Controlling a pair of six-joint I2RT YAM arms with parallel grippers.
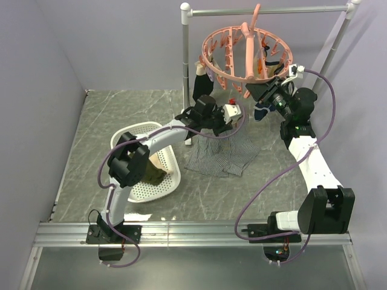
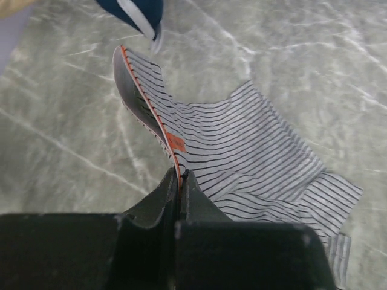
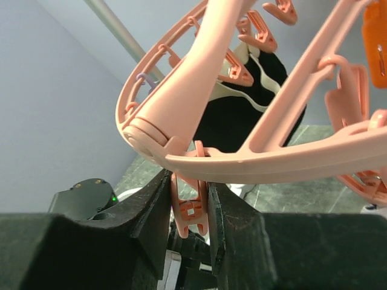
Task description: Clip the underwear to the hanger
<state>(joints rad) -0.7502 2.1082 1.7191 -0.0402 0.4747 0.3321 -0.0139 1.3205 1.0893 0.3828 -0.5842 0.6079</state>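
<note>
Grey-green marbled bench [image 1: 91,133] sat between pale lilac walls [image 1: 121,42], a white basket [image 1: 158,184] nearest. The left gripper [image 2: 180,181] was pinched shut on the orange-edged waistband of the finely striped grey-and-white underwear [image 2: 254,157], whose legs lay on the bench. Beyond, the right gripper [image 3: 187,199] clamped 1 clip peg [image 3: 190,219] of the salmon-pink hanger [image 3: 199,90].

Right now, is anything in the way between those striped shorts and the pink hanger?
Nothing visible blocks it. The left gripper pinches the underwear by its waistband, and the right gripper holds the hanger by one peg. A navy garment hangs close beside the route.
</note>
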